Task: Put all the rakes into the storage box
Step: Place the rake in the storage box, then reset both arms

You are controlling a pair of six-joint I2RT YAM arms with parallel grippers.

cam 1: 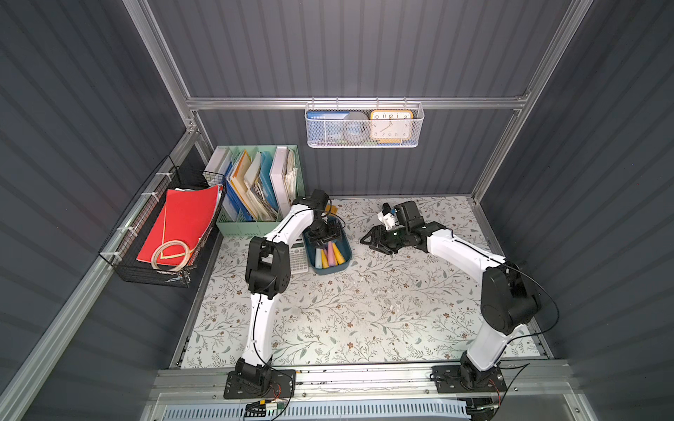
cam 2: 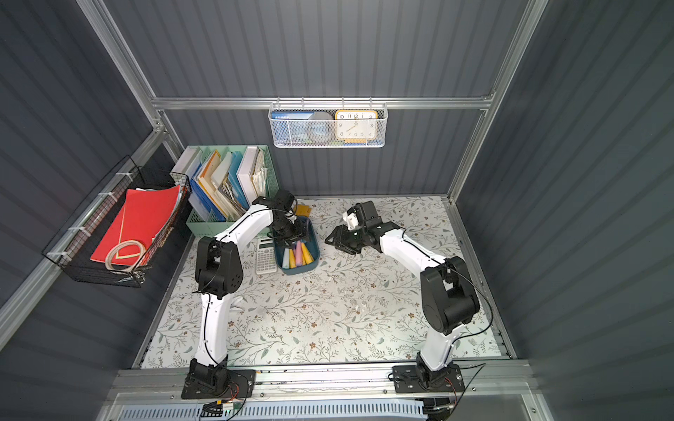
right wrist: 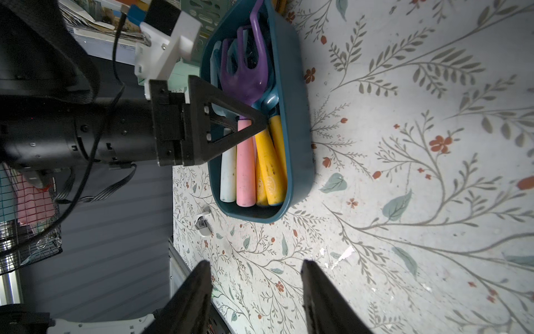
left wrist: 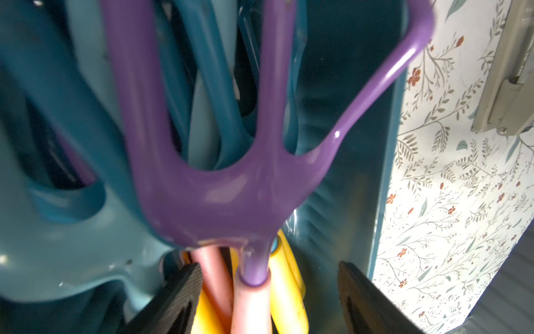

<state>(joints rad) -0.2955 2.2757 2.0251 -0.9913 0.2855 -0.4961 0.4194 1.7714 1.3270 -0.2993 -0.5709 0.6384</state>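
Hidden, top views: the rake head is covered by the L hand and wrist; only its pink handle is seen, btwn a white handle and yellow ones
Hidden, other: the calculator is partly covered by the L forearm; a yellow item behind the box is half covered, kind can't be told
Cut off: in the L wrist view the purple prong tips are cut by the frame edge, and the nearest parts are blurred
Hard to make out: in the R wrist view only one finger of the L hand is seen, the 2nd is hidden behind it
Storage box: dark teal tub stood on the floral bench, just beside the calculator, near the mint file organiser
Rake position: laid inside the storage box on top of blue tools, head toward the back wall, handle toward the near end
Rake vs L hand: the rake's neck and handle top are seen directly btwn the fingers; the hand is set low over the box's middle
L hand: jaws are set wide; a clear gap is seen btwn handle and one finger; at the other finger contact can't be told; nothing is gripped
R hand: held over bare bench beside the box, apart from it; jaws are moderately apart, w/ nothing btwn them and nothing touched
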